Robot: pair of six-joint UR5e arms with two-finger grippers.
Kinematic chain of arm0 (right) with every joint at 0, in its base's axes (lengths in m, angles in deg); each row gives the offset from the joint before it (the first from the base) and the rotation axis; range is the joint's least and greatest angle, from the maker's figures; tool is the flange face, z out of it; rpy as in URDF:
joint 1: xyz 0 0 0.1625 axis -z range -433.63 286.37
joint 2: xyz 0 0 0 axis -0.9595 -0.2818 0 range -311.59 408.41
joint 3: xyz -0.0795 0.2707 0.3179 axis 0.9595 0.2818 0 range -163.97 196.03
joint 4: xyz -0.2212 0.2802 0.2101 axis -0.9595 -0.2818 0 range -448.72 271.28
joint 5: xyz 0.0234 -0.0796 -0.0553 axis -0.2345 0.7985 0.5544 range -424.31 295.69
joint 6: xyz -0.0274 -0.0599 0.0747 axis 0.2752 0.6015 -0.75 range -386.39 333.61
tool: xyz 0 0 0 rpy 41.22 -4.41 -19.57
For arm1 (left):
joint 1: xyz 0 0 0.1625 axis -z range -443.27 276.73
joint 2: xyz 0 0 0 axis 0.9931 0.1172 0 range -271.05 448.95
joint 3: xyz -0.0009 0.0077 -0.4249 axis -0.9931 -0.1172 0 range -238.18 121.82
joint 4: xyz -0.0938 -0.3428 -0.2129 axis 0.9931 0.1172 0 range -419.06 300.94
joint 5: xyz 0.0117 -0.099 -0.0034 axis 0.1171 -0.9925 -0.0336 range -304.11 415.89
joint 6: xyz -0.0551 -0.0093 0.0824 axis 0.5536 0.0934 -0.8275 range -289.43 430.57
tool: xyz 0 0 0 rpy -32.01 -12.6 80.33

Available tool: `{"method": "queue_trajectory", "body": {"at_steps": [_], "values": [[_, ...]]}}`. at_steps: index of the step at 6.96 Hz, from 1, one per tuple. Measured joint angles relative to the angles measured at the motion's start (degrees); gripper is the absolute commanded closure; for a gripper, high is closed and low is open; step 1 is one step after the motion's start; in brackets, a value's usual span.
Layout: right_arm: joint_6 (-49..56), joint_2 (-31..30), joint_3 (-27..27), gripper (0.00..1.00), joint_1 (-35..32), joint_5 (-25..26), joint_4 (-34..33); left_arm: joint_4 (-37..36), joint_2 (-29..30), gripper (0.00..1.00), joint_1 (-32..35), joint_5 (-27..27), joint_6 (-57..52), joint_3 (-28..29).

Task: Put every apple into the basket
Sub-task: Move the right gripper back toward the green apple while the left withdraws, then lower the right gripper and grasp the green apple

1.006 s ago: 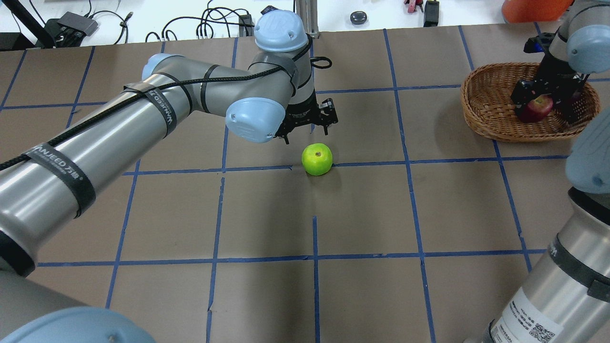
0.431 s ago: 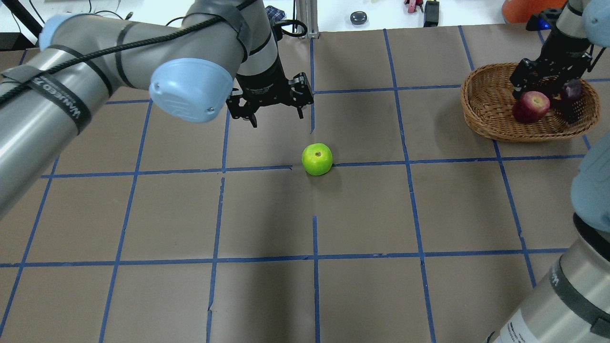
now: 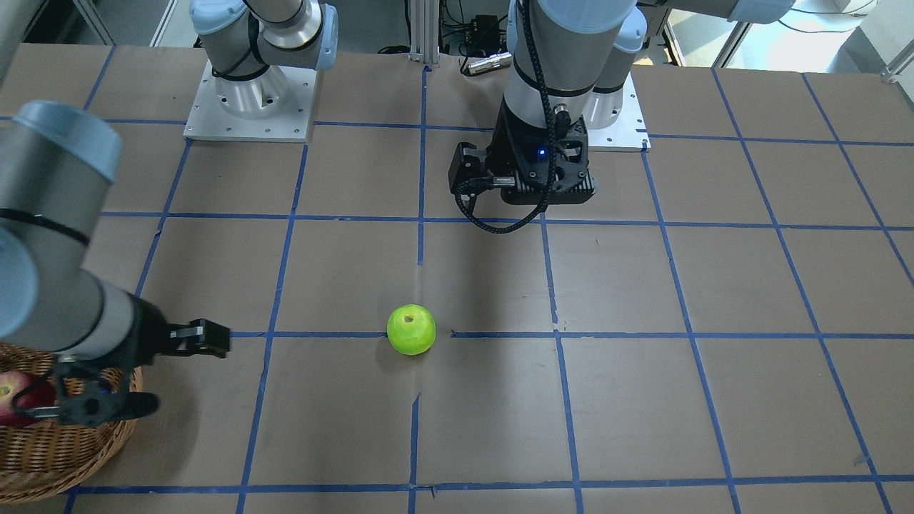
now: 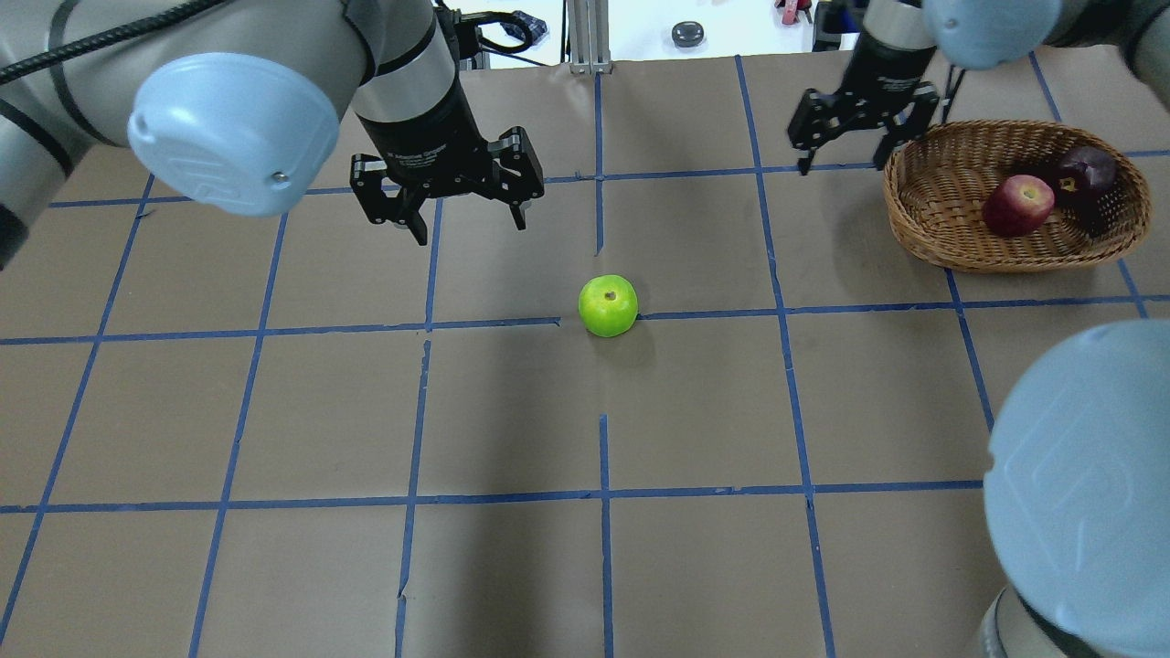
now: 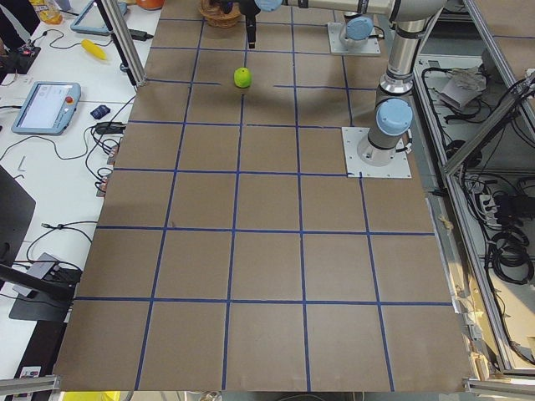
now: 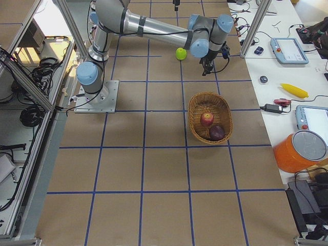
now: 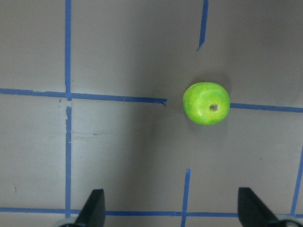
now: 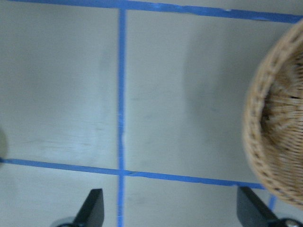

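The lime green apple sits on the brown table near its middle, and also shows in the left wrist view. The brighter red apple and the dark maroon apple lie in the wicker basket at the far right. My left gripper is open and empty, hanging above the table a little to the left of the green apple. My right gripper is open and empty, just left of the basket's rim.
Blue tape lines grid the table. Cables, a tablet and an orange object lie beyond the far table edge. Both arm bases stand at the robot's side of the table.
My right gripper has let go of the red apple, risen out of the basket and moved to its left. My left gripper has moved left, away from the green apple.
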Motion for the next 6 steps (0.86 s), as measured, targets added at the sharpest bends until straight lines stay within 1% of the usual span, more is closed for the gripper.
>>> {"method": "queue_trajectory", "body": {"at_steps": [1,3,4,5,6], "values": [[-6.3,0.8,-0.1,0.0,-5.8,-1.9,-0.8,0.5,-0.9,0.0,-1.0,0.0,-0.7,-0.4],[-18.2,4.8,-1.0,0.0,-14.6,-2.8,-7.2,0.9,-2.0,0.0,-2.6,0.6,-3.1,-0.7],[-23.8,7.0,-2.1,0.0,-17.0,-2.9,-10.8,1.1,-2.7,0.0,-4.3,1.7,-5.5,-0.8],[-26.5,8.3,-3.4,0.0,-18.0,-2.9,-13.1,1.5,-3.4,0.0,-6.2,2.7,-6.9,-0.9],[-27.4,8.8,-4.7,0.0,-18.4,-2.8,-14.0,2.3,-4.1,0.0,-7.2,3.1,-7.4,-0.9]]}}
